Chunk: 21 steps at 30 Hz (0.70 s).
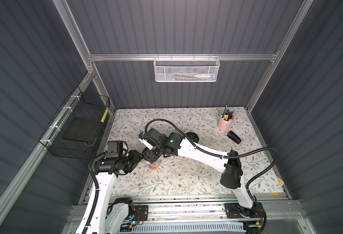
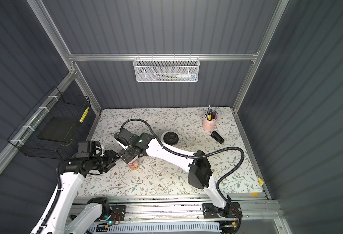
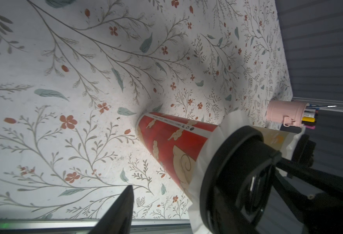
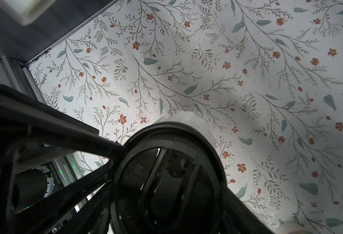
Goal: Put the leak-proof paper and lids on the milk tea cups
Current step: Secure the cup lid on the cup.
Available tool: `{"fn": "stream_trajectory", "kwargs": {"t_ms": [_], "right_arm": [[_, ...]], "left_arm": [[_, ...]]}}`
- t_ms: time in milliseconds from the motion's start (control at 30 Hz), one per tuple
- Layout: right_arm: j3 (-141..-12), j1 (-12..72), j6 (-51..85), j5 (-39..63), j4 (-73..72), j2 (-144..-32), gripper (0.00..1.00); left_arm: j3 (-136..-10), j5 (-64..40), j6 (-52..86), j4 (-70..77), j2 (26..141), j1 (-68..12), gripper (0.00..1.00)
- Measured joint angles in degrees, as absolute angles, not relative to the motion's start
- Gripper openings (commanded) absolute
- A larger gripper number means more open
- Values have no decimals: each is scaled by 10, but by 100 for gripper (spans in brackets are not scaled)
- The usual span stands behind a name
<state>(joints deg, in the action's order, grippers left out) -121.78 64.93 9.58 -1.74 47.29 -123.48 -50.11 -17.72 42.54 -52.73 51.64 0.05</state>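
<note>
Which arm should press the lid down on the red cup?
Right: the right gripper grips the lid atop the cup; the left gripper is open, off to the cup's side.

The cup [image 3: 172,145] is red with cream clouds, the paper [image 3: 235,119] whitish, the lid [image 3: 227,162] black. The bench [image 3: 65,66] is white with grey twigs, teal leaves and red flowers. The pot [image 3: 284,113] is pink.

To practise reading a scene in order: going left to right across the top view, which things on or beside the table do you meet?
Black wire basket → milk tea cup → black-lidded cup → pink pen pot → black stapler.
</note>
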Motion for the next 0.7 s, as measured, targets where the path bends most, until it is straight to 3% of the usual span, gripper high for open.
{"fn": "stream_trajectory", "kwargs": {"t_ms": [300,700], "right_arm": [[-1161,648,79,-8,422,-1207,77],[-1131,645,50,11,391,-1194,77]], "left_arm": [[-616,-131,400,-570,562,2,80],[-571,-237,375,-563,552,2,78]]}}
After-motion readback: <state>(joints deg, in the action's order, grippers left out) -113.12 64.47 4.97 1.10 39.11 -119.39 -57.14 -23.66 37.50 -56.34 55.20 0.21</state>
